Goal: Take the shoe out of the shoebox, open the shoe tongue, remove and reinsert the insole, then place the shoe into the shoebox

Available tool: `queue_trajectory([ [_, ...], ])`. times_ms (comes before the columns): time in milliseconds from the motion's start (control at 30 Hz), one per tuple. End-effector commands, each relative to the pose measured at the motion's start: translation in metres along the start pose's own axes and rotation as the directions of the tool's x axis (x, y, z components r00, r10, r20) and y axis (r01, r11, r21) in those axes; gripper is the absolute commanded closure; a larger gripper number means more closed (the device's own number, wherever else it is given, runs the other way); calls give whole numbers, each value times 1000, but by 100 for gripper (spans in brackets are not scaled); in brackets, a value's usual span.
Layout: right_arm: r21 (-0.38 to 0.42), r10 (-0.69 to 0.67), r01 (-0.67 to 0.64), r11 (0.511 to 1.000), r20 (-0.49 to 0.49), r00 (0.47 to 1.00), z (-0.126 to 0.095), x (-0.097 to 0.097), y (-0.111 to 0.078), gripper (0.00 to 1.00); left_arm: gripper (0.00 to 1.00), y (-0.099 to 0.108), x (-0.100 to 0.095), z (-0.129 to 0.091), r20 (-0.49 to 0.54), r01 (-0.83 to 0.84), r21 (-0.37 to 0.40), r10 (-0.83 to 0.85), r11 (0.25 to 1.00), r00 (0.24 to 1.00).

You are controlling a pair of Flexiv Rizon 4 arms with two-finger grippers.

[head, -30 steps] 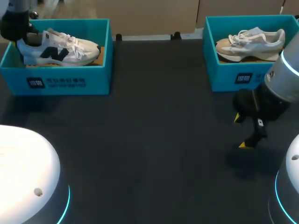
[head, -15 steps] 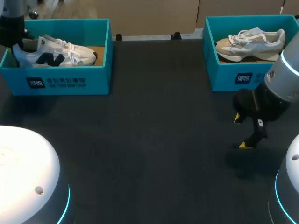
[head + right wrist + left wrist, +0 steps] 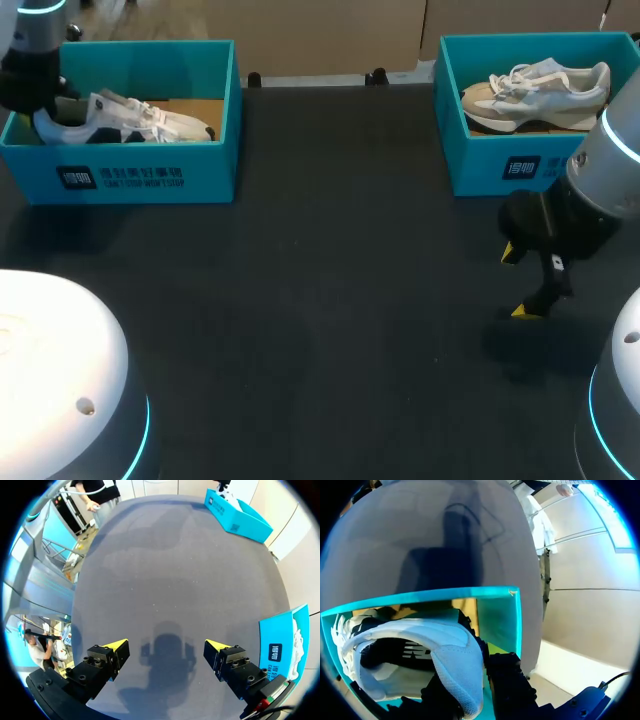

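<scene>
Down it goes! The white mesh sneaker with dark side panels (image 3: 130, 120) has sunk from above the rim into the teal cardboard shoebox (image 3: 140, 178) at the upper left of the frame, so the final placing step looks nearly done. The left gripper (image 3: 470, 700) clamps its heel. Its long axis runs left to right, toe pointing right. The right gripper (image 3: 527, 283) hangs spread wide over the desk (image 3: 330, 300), lower right.

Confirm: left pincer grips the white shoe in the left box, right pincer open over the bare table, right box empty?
Not empty: the right box holds a beige shoe, as the head view shows. The rest stands: left pincer grips the white shoe in the left box, right pincer open over the table.
</scene>
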State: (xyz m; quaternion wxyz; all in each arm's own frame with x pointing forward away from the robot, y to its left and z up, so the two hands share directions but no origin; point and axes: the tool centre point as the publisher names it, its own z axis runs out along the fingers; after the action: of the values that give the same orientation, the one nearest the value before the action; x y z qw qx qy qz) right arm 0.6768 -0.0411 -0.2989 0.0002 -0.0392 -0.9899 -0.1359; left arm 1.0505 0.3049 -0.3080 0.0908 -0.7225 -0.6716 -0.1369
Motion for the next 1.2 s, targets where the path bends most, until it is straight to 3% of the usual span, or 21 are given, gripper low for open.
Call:
queue_trajectory([
  [33,-1,-1,1,1000,2,1000,0,1,-1,0,100,6,-1,6,6,4,32,-4,999,1000],
  [433,-1,-1,1,1000,2,1000,0,1,-1,0,100,13,-7,22,11,12,44,-12,999,1000],
  [1200,-1,-1,1,1000,2,1000,0,1,-1,0,100,4,-19,52,63,-64,75,59,995,996],
])
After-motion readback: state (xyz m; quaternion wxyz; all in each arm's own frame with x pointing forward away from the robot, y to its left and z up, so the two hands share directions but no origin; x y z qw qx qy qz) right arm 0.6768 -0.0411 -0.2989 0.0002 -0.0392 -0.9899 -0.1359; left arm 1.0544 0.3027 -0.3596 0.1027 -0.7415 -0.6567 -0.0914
